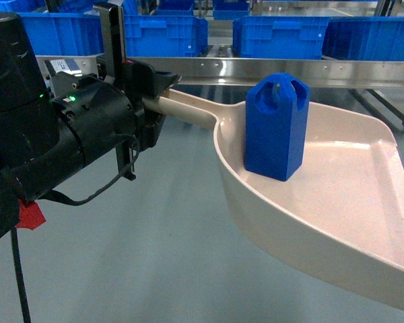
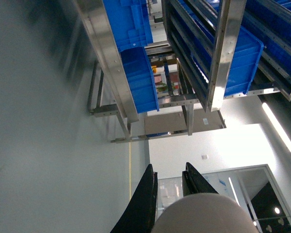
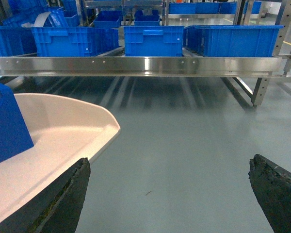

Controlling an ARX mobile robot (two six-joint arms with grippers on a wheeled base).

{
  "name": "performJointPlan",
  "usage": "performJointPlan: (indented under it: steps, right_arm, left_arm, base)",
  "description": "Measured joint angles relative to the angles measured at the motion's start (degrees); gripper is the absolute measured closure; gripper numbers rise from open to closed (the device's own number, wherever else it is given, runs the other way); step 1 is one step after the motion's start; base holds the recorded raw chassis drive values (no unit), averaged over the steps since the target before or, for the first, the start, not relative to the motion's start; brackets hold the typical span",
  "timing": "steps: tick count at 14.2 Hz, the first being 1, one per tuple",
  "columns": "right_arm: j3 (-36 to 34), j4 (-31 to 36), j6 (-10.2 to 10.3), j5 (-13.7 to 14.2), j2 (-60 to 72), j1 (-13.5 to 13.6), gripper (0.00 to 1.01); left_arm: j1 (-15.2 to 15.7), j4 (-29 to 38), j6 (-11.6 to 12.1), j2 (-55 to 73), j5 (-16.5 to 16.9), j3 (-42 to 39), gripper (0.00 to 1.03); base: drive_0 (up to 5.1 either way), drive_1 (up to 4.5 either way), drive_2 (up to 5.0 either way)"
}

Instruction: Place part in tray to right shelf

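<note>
The blue part (image 1: pixel 276 128) stands upright in the cream tray (image 1: pixel 343 195), near where its long handle joins. My left gripper (image 1: pixel 163 94) is shut on that handle and holds the tray above the floor. In the left wrist view the handle's rounded end (image 2: pixel 203 216) lies between that gripper's (image 2: pixel 169 177) black fingers. My right gripper (image 3: pixel 167 165) is open over bare floor, with nothing between its fingers. The tray's corner (image 3: pixel 63 126) with the part (image 3: pixel 7 126) lies just left of its left finger. The right shelf's steel rail (image 1: pixel 276 70) runs behind the tray.
Blue crates (image 1: pixel 276 33) sit on the shelf rollers behind the rail (image 3: pixel 145 65), and more crates (image 3: pixel 153 39) show in the right wrist view. A shelf leg (image 3: pixel 262 90) stands at the right. Grey floor (image 1: pixel 155 256) lies under the tray.
</note>
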Motion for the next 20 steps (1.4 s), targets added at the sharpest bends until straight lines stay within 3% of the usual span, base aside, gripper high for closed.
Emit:
performJointPlan:
  steps: [20]
  right_arm:
    - [0.00, 0.04, 0.02, 0.02, 0.02, 0.00, 0.03]
  left_arm:
    - [0.11, 0.20, -0.07, 0.00, -0.04, 0.02, 0.90]
  base:
    - [-0.4, 4.37, -3.9]
